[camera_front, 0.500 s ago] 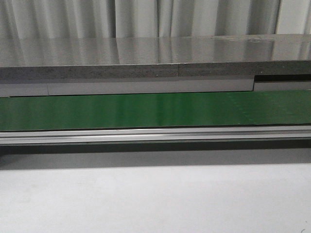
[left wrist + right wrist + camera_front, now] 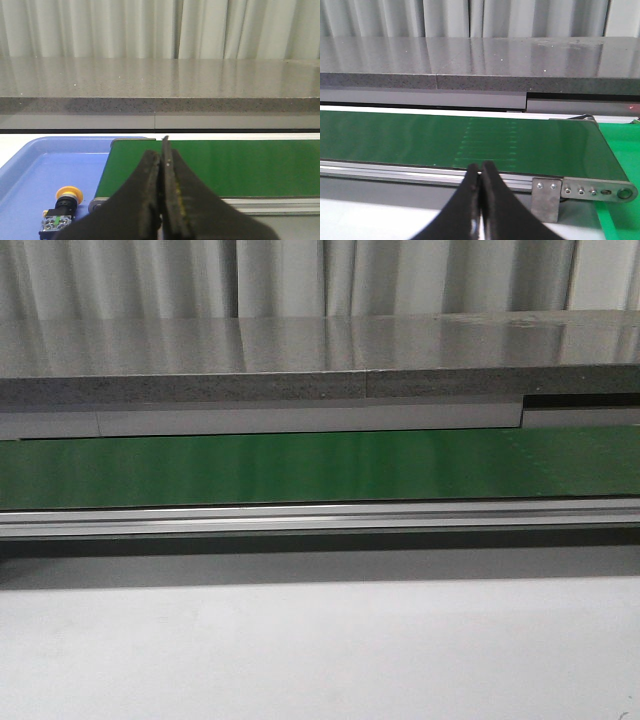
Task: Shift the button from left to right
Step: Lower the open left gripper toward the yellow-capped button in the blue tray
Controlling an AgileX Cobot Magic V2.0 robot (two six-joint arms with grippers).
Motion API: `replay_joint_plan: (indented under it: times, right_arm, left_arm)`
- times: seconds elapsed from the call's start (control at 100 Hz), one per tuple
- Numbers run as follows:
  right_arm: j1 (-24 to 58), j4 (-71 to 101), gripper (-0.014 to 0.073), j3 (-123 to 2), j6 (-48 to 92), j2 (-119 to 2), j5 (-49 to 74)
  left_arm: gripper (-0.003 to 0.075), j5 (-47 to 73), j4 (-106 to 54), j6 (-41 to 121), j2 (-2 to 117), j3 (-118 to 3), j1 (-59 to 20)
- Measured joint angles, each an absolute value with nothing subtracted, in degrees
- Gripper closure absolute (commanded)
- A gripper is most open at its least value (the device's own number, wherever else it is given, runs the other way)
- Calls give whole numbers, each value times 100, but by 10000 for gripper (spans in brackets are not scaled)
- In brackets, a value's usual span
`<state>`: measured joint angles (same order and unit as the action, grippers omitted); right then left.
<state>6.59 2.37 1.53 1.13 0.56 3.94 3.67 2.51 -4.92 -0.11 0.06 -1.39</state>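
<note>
The button (image 2: 61,210), with a round yellow-orange head on a black body with a small green mark, lies on its side in a blue tray (image 2: 30,172) in the left wrist view. My left gripper (image 2: 161,155) is shut and empty, to the right of the button and above the left end of the green conveyor belt (image 2: 225,165). My right gripper (image 2: 481,169) is shut and empty in front of the belt's metal rail (image 2: 395,170). Neither gripper nor the button shows in the front view.
The green belt (image 2: 320,468) runs across the front view behind a metal rail (image 2: 320,518). A grey stone counter (image 2: 320,360) stands behind it, with curtains beyond. A bright green surface (image 2: 620,145) lies past the belt's right end with its bolted bracket (image 2: 546,197).
</note>
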Motion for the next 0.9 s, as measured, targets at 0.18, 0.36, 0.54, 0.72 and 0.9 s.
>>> replay_joint_plan:
  times: [0.18, 0.36, 0.54, 0.72, 0.9]
  right_arm:
    - [659, 237, 660, 153, 113, 56, 394]
    - [659, 237, 660, 153, 113, 56, 394]
    - [659, 237, 660, 153, 113, 56, 394]
    - [659, 237, 660, 153, 113, 56, 385]
    - [659, 237, 660, 153, 113, 56, 385]
  left_arm:
    - [741, 350, 229, -492, -11, 0, -139]
    - [741, 402, -138, -492, 132, -280, -139]
    - [741, 934, -329, -492, 923, -1112, -139]
    - [741, 2393, -341, -492, 2071, -2230, -139]
    - [741, 3399, -341, -492, 3024, -3111, -139]
